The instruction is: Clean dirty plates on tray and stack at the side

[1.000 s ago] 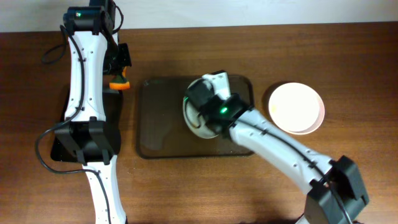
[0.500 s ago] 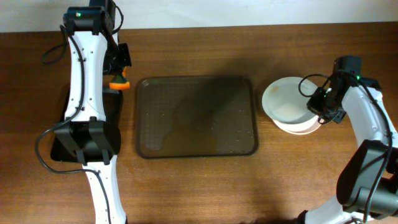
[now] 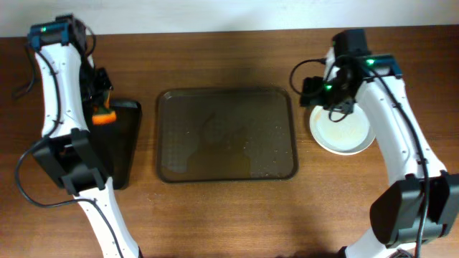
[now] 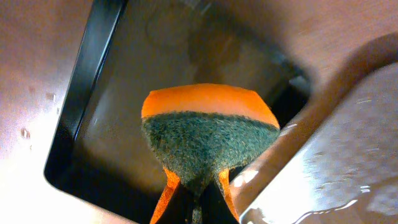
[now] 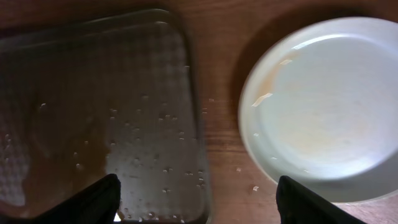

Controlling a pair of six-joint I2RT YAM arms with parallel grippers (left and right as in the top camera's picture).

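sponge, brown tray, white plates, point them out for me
sponge (image 4: 208,134): left wrist view, on its green scouring face.
brown tray (image 3: 215,154): overhead view, on its bare floor.
white plates (image 3: 348,136): overhead view, on the top plate's middle.

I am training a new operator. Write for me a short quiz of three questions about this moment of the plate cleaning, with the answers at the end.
1. True or false: a plate lies on the brown tray.
2. What do the left arm's fingers hold? A) a cup B) an orange and green sponge C) nothing
3. Fill in: the white plates sit on the table beside the tray, on the side of the ____ arm.

Key: 1 false; 2 B; 3 right.
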